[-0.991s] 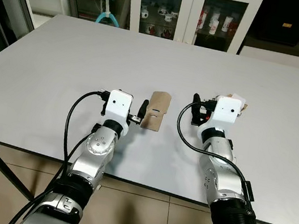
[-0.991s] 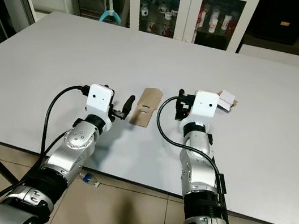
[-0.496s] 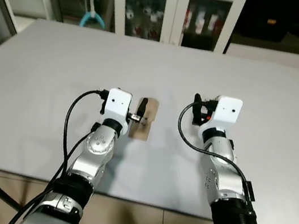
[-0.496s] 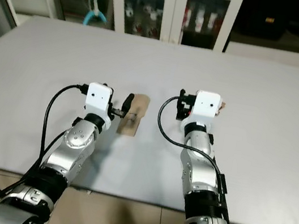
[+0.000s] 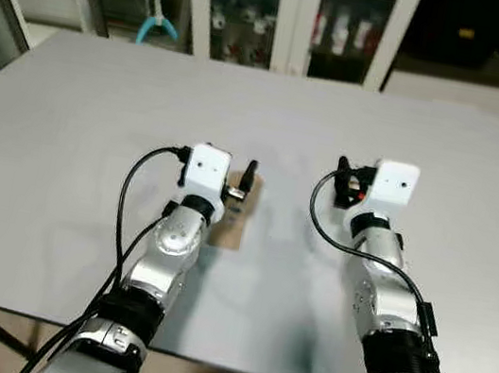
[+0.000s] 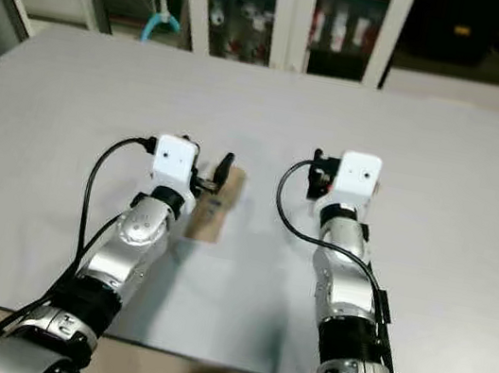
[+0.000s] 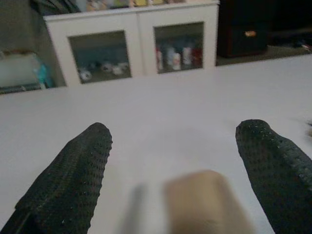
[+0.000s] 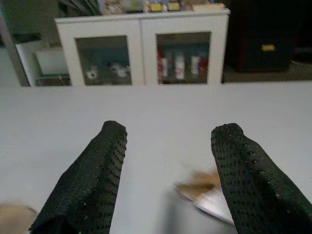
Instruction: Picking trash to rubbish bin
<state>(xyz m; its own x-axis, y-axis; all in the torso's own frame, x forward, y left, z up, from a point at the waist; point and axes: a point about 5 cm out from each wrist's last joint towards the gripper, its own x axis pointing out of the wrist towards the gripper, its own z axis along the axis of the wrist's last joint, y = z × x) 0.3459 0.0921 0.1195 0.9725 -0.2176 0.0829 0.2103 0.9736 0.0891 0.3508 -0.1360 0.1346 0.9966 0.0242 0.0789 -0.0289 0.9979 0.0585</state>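
Cardboard piece (image 5: 231, 225) on table (image 5: 97, 123), just ahead of left gripper (image 7: 170, 170). Paper scrap (image 8: 207, 195) before right gripper (image 8: 168, 168). Cabinet (image 5: 288, 11) behind table.

Brown cardboard piece (image 5: 232, 223): flat on the table, long axis running away from the robot, directly under and between the spread fingers of the left pincer (image 7: 170, 165). Crumpled tan-and-white scrap (image 8: 204, 192): blurred, on the table between the right pincer (image 8: 168, 170) fingers.
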